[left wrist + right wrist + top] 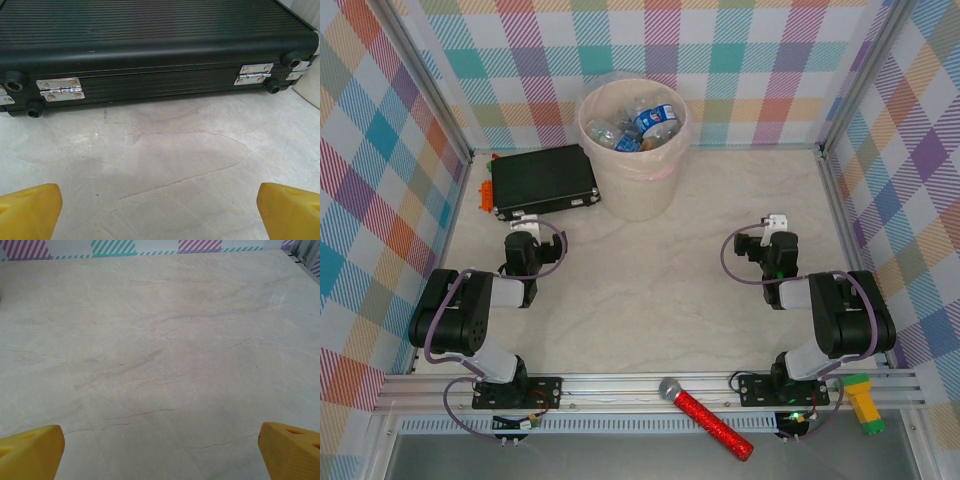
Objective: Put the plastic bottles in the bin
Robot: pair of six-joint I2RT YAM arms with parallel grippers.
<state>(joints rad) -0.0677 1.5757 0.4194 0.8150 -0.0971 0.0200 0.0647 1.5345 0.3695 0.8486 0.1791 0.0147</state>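
A black ribbed case [150, 45] lies flat across the top of the view, its long hinged side facing the camera with one silver hinge [61, 89] near its left end and another [255, 74] near its right. In front of the case lies bare, pale veined table [165, 150]. The left gripper [160, 214] stands nearer the camera than the case, its yellow fingertips [30, 212] spread wide with nothing between them.

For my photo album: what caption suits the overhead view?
Plastic bottles in the bin, black case beside it; left gripper and right gripper open.
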